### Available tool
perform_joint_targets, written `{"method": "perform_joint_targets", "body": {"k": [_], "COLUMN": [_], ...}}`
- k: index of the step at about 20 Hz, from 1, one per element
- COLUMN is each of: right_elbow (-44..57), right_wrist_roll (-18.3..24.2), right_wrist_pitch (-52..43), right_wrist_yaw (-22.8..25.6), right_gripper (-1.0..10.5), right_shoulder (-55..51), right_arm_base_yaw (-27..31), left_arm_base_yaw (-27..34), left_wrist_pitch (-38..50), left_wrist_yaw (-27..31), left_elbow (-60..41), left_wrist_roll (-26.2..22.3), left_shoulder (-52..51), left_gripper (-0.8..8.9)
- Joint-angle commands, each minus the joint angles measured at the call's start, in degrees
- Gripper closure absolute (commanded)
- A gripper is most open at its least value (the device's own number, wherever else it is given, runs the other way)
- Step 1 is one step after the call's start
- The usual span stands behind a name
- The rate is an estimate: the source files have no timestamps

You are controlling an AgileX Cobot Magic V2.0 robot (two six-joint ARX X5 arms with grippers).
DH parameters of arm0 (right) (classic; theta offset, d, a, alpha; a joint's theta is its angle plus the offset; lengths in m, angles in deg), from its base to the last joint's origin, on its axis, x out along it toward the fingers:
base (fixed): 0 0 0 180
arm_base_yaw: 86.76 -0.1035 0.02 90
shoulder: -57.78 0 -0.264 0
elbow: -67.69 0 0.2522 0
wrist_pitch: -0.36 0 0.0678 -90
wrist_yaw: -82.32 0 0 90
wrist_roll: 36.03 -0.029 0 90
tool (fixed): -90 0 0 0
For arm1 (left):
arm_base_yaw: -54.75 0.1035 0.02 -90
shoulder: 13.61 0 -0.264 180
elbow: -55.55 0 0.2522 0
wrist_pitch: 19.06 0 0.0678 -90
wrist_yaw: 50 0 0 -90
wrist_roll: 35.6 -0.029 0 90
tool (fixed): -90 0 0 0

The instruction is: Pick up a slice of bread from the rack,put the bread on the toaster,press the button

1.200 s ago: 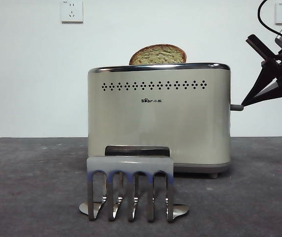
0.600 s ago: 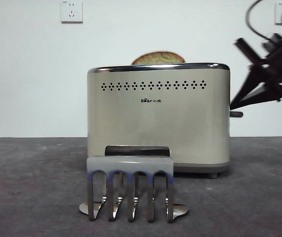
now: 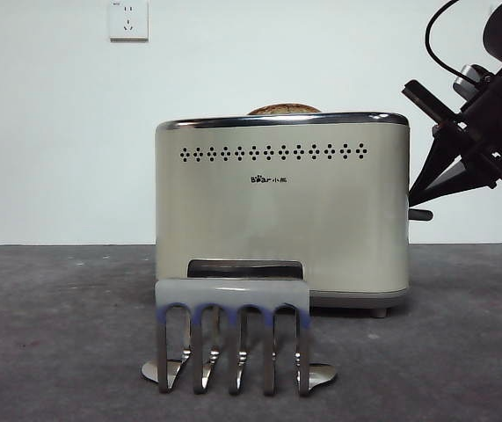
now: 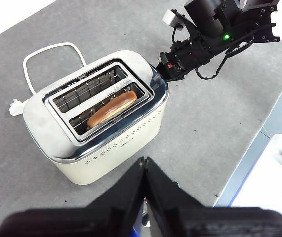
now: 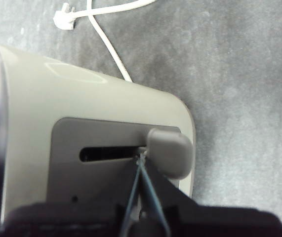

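The cream toaster (image 3: 281,211) stands mid-table. The slice of bread (image 3: 283,109) sits low in its slot, only the domed crust showing above the chrome rim; in the left wrist view it lies in the nearer slot (image 4: 112,108). The empty metal rack (image 3: 233,334) stands in front of the toaster. My right gripper (image 3: 415,198) is shut, its tip resting on top of the dark grey button (image 3: 420,214) at the toaster's narrow side; the right wrist view shows the tip (image 5: 141,158) against the button (image 5: 169,152). My left gripper (image 4: 144,168) is shut and empty, above and in front of the toaster (image 4: 96,138).
The toaster's white cable (image 4: 52,49) and plug (image 5: 63,19) lie on the grey table behind the toaster. A white wall socket (image 3: 127,19) is on the back wall. The right arm's body (image 4: 205,39) reaches in from the right, beside the toaster's end.
My right gripper has pushed the button downward along the toaster's side. The bread has sunk from well above the rim to almost fully inside the slot.
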Motion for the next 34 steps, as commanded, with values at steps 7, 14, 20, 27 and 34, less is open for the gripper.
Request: {"method": "perform_joint_targets", "body": {"k": [7,14,20,27,34], "right_elbow": [0.81,0.81,0.81,0.81,0.81], "right_wrist_roll": [3.58,4.90,5.86,5.99,6.03], "right_wrist_pitch": [3.26,3.34,3.19,2.64,3.69], "right_wrist_yaw": [4.79,4.04,2.25,0.02,-0.63], "right_gripper": [9.5,9.5,9.5,9.5,9.5], "right_shoulder": [3.74,6.64,8.79,10.03,13.31], "right_arm_base_yaw": [0.13,0.13,0.57,1.97,2.71], "left_arm_base_yaw": [-0.11,-0.11,-0.11,-0.11,-0.11], "left_wrist_pitch": [0.15,0.15,0.15,0.15,0.15], "left_wrist_yaw": [-0.20,-0.17,-0.20,-0.17,-0.20], "left_elbow": [-0.35,-0.35,-0.35,-0.35,-0.35], "left_wrist_roll": [0.37,0.37,0.66,0.81,0.83], "left_shoulder": [-0.07,-0.04,-0.04,-0.02,-0.02], "left_gripper": [8.19,8.19,8.19,8.19,8.19]}}
